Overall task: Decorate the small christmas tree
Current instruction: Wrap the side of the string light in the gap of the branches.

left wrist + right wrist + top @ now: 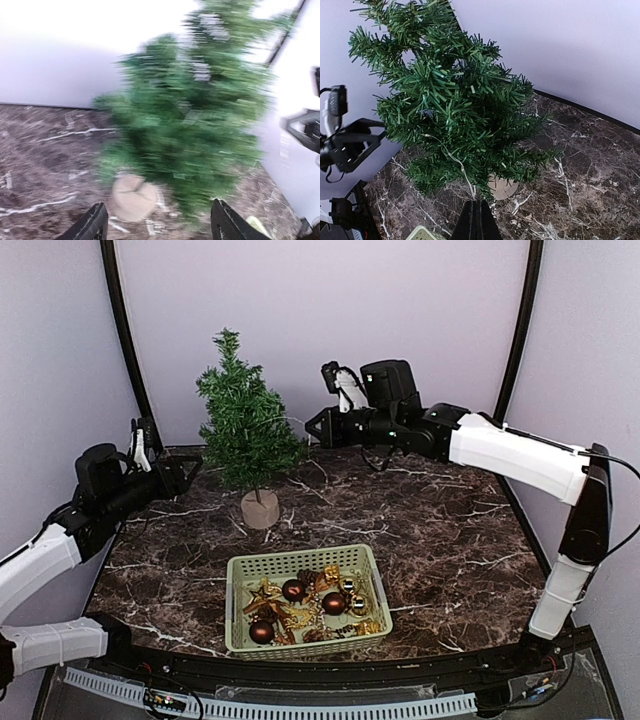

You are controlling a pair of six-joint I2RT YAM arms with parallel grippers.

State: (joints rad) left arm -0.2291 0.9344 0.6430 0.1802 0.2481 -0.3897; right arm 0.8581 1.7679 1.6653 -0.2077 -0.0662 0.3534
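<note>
Top view first: the small christmas tree stands upright on its wooden stump toward the back of the dark marbled surface. The green basket sits near the front edge, well apart from it. It is loaded with dark red baubles and gold trinkets, and none of them hangs on the branches. The left pincer hovers just left of the tree and the right pincer just right of it.

Over to the left wrist, and it's a blurry one. The two fingers stand wide apart with nothing between them, and the tree fills the view ahead.

Right wrist now: the fingers are pressed together. A thin pale strand runs from their tips up into the needles, so they look clamped on it. What the strand is, I can't make out.

My call is early days. At most one strand is going on, and the whole basket of ornaments is left to hang.
</note>
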